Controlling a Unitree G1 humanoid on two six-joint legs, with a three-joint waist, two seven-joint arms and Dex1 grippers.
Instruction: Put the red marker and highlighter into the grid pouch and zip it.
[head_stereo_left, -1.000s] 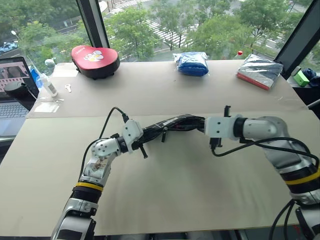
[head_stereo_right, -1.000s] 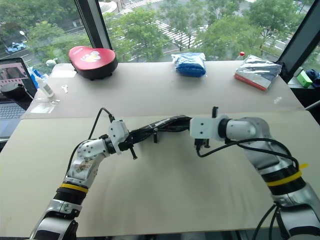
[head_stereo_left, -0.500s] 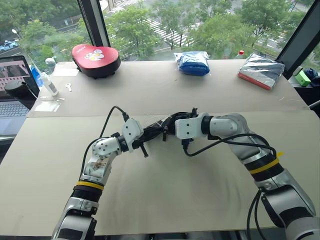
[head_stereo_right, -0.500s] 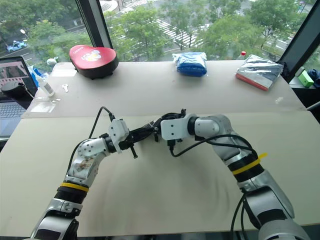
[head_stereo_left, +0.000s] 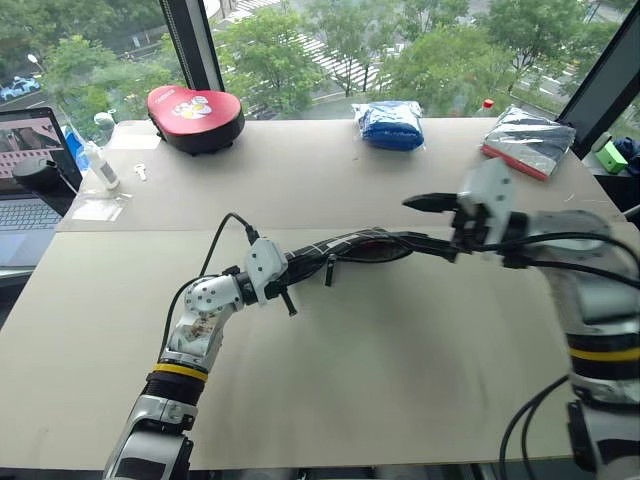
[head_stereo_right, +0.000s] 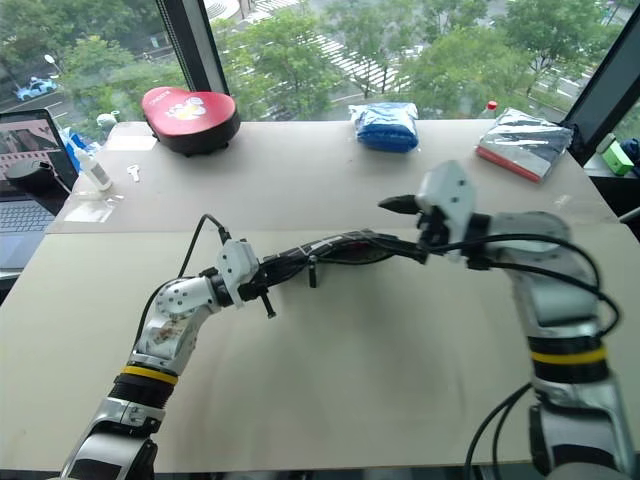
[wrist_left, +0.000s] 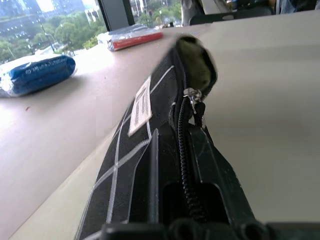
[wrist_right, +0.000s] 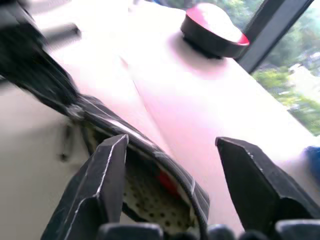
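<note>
White label (wrist_left: 141, 106) on the grid pouch (wrist_left: 150, 165), writing unreadable.

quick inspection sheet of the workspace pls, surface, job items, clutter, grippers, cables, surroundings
surface: beige table, bare in front.
job's things: grid pouch held above the table, partly open; something red inside; green highlighter cannot be told.
clutter: red case, blue packet, silver packet, bottle, laptop along far and left edges.
grippers: left gripper shut on the pouch's end; right gripper open beside the pouch's other end.
cables: black cables on both arms.
surroundings: windows, trees outside.
</note>
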